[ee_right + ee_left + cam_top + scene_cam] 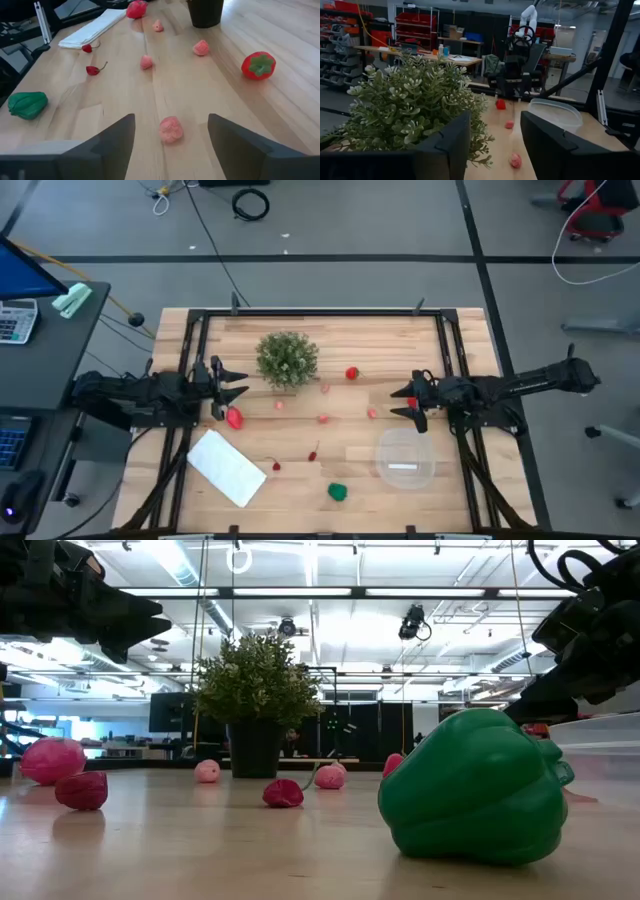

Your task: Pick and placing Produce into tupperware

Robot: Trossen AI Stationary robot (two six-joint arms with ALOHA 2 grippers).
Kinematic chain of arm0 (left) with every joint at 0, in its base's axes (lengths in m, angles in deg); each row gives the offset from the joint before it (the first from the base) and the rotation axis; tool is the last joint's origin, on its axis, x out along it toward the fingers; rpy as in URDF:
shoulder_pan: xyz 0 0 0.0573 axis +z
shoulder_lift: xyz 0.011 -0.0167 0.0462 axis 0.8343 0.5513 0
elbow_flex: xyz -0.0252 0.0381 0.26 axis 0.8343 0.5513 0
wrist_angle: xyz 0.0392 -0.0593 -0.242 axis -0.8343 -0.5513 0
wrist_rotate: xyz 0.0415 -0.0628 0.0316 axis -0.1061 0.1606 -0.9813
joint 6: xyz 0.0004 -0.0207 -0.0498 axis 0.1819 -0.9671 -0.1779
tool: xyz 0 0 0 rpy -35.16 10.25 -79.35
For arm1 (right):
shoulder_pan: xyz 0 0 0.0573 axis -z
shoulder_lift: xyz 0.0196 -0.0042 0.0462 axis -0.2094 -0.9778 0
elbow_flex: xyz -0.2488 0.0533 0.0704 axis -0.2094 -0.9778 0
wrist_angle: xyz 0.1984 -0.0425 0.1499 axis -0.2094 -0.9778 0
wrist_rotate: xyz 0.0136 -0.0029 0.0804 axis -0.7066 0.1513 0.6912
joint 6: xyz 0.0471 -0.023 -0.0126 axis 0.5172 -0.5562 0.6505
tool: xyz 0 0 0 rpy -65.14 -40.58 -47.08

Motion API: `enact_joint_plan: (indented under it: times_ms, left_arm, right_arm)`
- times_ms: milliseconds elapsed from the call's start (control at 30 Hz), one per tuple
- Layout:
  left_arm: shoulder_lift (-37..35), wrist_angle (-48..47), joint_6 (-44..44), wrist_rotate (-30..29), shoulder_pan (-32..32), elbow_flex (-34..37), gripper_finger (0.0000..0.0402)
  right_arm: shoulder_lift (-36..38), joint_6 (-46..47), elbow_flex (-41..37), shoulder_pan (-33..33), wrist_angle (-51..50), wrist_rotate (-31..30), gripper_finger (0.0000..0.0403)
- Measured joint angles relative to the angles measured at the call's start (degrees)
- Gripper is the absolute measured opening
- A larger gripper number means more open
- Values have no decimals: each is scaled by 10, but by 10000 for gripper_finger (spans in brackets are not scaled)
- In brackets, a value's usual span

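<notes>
My left gripper [232, 385] is open and empty above the table's left side, next to the bushy plant [287, 358]. My right gripper [405, 402] is open and empty, just far of the round clear tupperware [405, 460]. In the right wrist view a pink piece [171, 129] lies on the table ahead, between the open fingers of my right gripper [171, 118], untouched. A red strawberry [351, 373], several pink pieces [323, 418], a red piece [235, 417], two small stemmed red pieces [277, 466] and a green pepper [339, 491] lie scattered on the wood.
A flat white rectangle [226, 467] lies at the near left. The potted plant [410, 105] stands close before my left gripper [495, 120]. A black frame [320, 312] runs around the table. The tupperware also shows in the left wrist view [555, 112].
</notes>
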Motion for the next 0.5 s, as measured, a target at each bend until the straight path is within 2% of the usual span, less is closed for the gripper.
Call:
enact_joint_plan:
  times_ms: [500]
  left_arm:
    - [0, 0, 0, 0, 0, 0, 177]
  right_arm:
    - [0, 0, 0, 0, 0, 0, 259]
